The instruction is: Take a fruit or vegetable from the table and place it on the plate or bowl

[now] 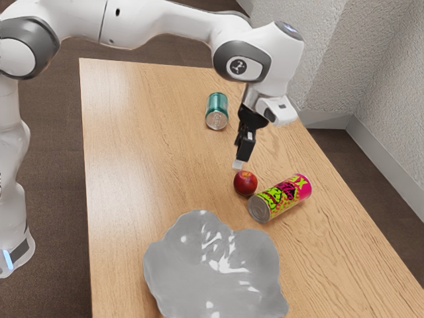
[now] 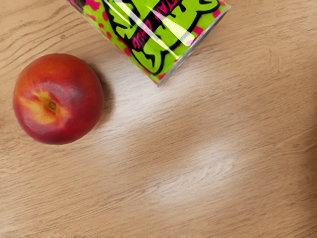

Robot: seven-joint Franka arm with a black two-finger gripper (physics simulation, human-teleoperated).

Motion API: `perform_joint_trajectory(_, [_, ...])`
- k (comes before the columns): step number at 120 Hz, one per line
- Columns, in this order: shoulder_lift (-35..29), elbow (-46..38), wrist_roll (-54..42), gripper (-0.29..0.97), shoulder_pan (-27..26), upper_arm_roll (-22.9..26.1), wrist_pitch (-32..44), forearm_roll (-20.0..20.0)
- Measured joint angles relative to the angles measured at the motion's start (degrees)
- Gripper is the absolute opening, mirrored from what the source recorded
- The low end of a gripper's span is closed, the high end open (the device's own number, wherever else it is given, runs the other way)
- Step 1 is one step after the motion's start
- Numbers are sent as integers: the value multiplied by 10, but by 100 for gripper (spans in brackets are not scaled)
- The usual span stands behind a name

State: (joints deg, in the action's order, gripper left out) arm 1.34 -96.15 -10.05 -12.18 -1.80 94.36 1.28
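In the exterior view, our gripper (image 1: 238,161) hangs above the wooden table (image 1: 146,146) and holds nothing; we cannot tell whether it is wide or narrow. The red nectarine (image 1: 245,183) sits on the table just below the gripper, apart from it. A green and pink can (image 1: 279,197) lies on its side just beyond the nectarine, toward the exterior view's right of the gripper. A teal can (image 1: 216,110) lies on its side behind the gripper. The grey plate (image 1: 199,265) rests well apart from the gripper, nearer the camera.

In the wrist view, the nectarine (image 2: 58,98) lies off to one side under our hand, stem dimple up. The green and pink can (image 2: 151,29) lies just beside it, not touching.
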Motion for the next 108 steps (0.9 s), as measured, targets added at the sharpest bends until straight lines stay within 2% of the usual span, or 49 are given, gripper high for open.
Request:
perform_joint_trajectory(35, [5, 1, -4, 68, 107, 0, 3, -1])
perform_joint_trajectory(49, [9, 1, -5, 68, 133, 1, 5, -1])
perform_joint_trajectory(59, [22, 2, -6, 68, 130, 1, 9, -1])
perform_joint_trajectory(79, [48, 7, -8, 68, 82, 2, 18, -1])
perform_joint_trajectory(108, [82, 31, -10, 68, 87, 5, 25, -1])
